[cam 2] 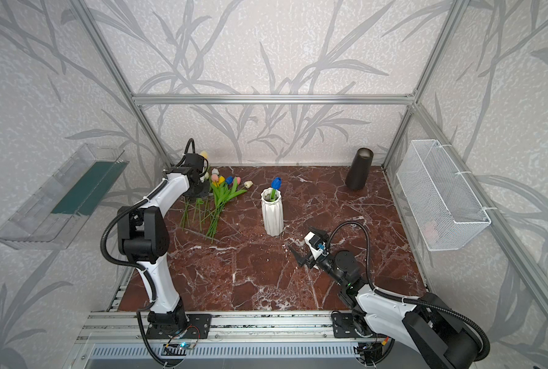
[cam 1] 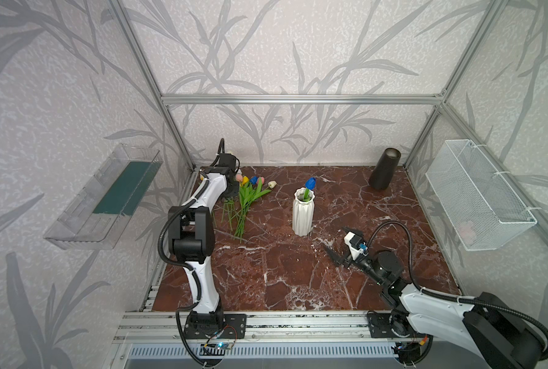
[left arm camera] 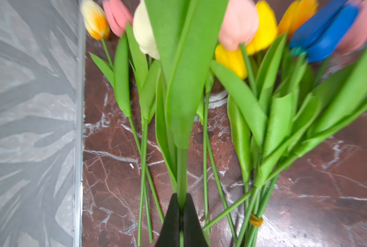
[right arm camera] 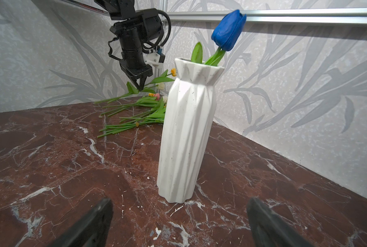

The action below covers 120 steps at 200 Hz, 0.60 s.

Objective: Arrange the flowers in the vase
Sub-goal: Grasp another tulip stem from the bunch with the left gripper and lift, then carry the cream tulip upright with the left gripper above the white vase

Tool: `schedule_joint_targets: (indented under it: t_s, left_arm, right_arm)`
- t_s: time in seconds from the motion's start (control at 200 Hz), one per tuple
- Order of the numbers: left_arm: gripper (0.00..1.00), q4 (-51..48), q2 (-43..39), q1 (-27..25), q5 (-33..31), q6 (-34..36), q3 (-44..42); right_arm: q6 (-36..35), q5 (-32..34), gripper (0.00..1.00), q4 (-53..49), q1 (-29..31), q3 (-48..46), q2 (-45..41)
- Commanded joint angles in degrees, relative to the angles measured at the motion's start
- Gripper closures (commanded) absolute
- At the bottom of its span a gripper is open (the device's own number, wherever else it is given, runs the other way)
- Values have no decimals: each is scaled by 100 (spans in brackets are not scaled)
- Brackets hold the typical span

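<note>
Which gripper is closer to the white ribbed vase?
Right. The right gripper sits open just front-right of the white ribbed vase; the left gripper is farther off, shut on a green tulip stem.

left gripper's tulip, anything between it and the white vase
Nothing tall. The left gripper is shut on a stem; the other tulips lie flat on the table toward the vase. A blue tulip already takes part of the vase's mouth.

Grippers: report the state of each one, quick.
Left gripper: shut, jaws pinching a tulip stem.
Right gripper: open, holding nothing.
</note>
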Motion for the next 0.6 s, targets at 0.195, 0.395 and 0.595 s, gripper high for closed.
schedule_joint_targets:
  t_s: [0.195, 0.395, 0.595]
  left_arm:
    - [100, 717, -1025, -133, 594, -169, -830]
    - [100, 1190, -1390, -180, 923, -43, -1298]
    - [100, 2546, -2353, -516, 1157, 93, -2292]
  right_arm:
    - [49, 26, 2, 162, 32, 155, -172]
    - [67, 6, 2, 188, 32, 165, -137]
    - [58, 15, 2, 188, 38, 158, -145]
